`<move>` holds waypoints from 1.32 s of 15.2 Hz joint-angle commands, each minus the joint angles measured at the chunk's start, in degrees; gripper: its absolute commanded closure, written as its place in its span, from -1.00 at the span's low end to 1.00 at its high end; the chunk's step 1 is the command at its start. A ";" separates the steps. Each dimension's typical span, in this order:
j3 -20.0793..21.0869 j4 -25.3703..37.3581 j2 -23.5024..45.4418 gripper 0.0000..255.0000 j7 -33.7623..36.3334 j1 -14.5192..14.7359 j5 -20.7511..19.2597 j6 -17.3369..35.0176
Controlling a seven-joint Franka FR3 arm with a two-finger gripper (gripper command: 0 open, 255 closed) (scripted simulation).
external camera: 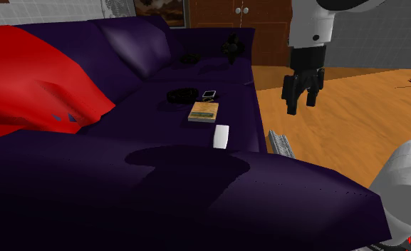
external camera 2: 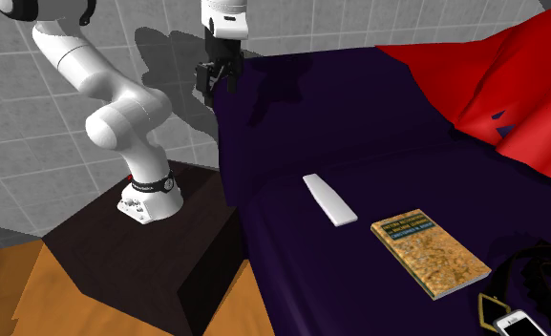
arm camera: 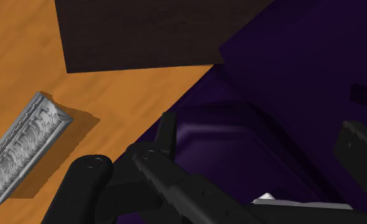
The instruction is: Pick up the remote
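The flat white rectangular remote [external camera: 221, 135] lies face-up on the seat of the big dark purple sofa [external camera: 90, 185], near the seat's front edge. In the shoulder view it sits just below the book, apart from it.

A rumpled red blanket [external camera: 33, 78] covers the sofa's end at the shoulder view's left. An orange wooden floor [external camera: 353, 121] runs alongside the sofa. The dark brown box stand [external camera 2: 139, 258] is set right against the sofa. From it the white arm [external camera 2: 111, 105] rises and bends over towards the sofa.

I see the black gripper [external camera: 302, 105] hanging in the air with its fingers spread wide and nothing between them, well apart from the remote.

A grey carved moulding strip [arm camera: 23, 149] lies on the floor. On the seat beyond the remote I see a tan-covered book [external camera: 204, 112], then a black looped belt [external camera: 182, 95] and a small white-edged phone [external camera: 209, 94].
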 commanded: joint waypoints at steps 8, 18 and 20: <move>5.76 -3.03 8.57 -1.00 11.82 -2.15 3.36 15.30; 12.24 0.03 26.79 -1.00 29.03 -6.10 2.43 35.46; 13.10 1.59 30.91 -1.00 32.77 -6.93 1.18 38.87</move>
